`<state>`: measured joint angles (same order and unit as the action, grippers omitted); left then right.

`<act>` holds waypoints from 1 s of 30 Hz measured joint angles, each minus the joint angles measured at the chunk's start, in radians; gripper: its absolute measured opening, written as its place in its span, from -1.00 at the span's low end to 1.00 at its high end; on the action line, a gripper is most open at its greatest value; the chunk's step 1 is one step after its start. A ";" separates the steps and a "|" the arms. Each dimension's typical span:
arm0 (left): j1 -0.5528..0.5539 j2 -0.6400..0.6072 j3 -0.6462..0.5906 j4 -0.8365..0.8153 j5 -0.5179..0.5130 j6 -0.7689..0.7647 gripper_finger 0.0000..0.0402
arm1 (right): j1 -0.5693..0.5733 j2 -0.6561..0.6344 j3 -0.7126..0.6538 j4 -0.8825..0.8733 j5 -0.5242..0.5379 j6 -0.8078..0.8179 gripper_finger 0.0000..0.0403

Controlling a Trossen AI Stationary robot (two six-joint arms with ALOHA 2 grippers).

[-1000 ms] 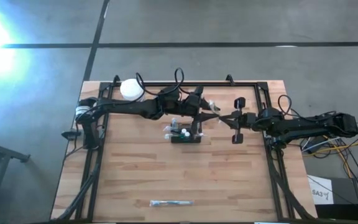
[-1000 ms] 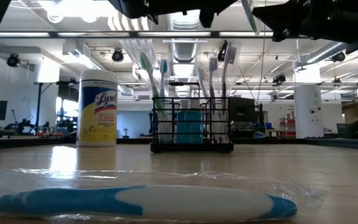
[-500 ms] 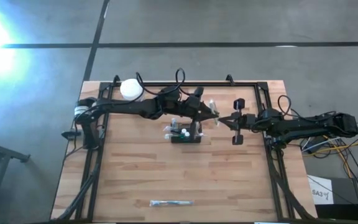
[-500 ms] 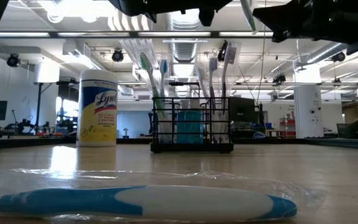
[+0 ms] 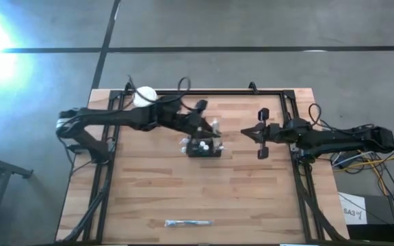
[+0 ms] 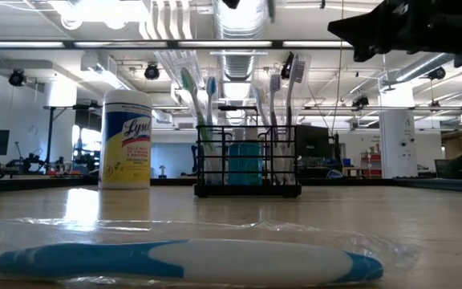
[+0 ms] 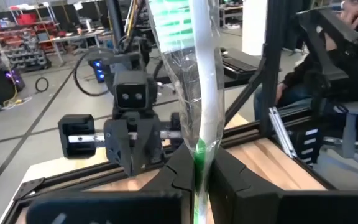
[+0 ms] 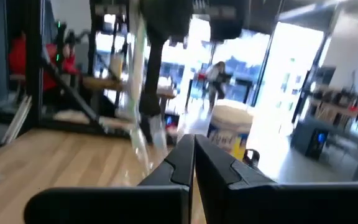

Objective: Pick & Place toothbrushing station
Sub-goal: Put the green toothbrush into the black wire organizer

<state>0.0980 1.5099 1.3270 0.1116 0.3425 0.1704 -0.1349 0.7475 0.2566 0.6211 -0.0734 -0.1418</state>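
Note:
The toothbrushing station [image 5: 204, 147], a black wire-mesh caddy [image 6: 247, 160] with several toothbrushes standing in it, rests on its base at the table's middle. Just beyond it and above the table, my left gripper [image 5: 214, 128] is shut on a green-and-white toothbrush in a clear wrapper [image 7: 204, 93]. My right gripper [image 5: 243, 132] hangs shut and holding nothing a little to the right of it, fingertips toward the left gripper. In the right wrist view its fingers [image 8: 193, 146] point at the wrapped toothbrush [image 8: 138, 81]. My left gripper pinches the wrapped toothbrush's handle [image 7: 199, 152] between its two fingers. The fingers lie level, pointing toward the table's right, across the handle. The toothbrush stands roughly upright in the hold, lifted clear of the table and the caddy.
A white-lidded jar with a yellow label [image 6: 126, 138] stands at the far left [image 5: 144, 96]. Another wrapped blue-and-white toothbrush [image 5: 189, 223] lies along the near edge [image 6: 191, 261]. Black frame rails [image 5: 204, 91] border the wooden table.
My left gripper has drawn back toward the table's left and slightly up, carrying the wrapped toothbrush away from my right gripper; a gap has appeared between the two. The right gripper has stayed in place.

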 joint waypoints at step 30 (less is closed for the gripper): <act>-0.049 -1.043 -0.980 0.100 -0.087 -0.079 -0.90 | -0.001 -0.282 -0.001 -0.311 -0.136 0.016 -0.96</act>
<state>0.0490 0.4673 0.3471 0.2119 0.2558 0.0918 -0.1356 0.4656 0.2558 0.3099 -0.2092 -0.1261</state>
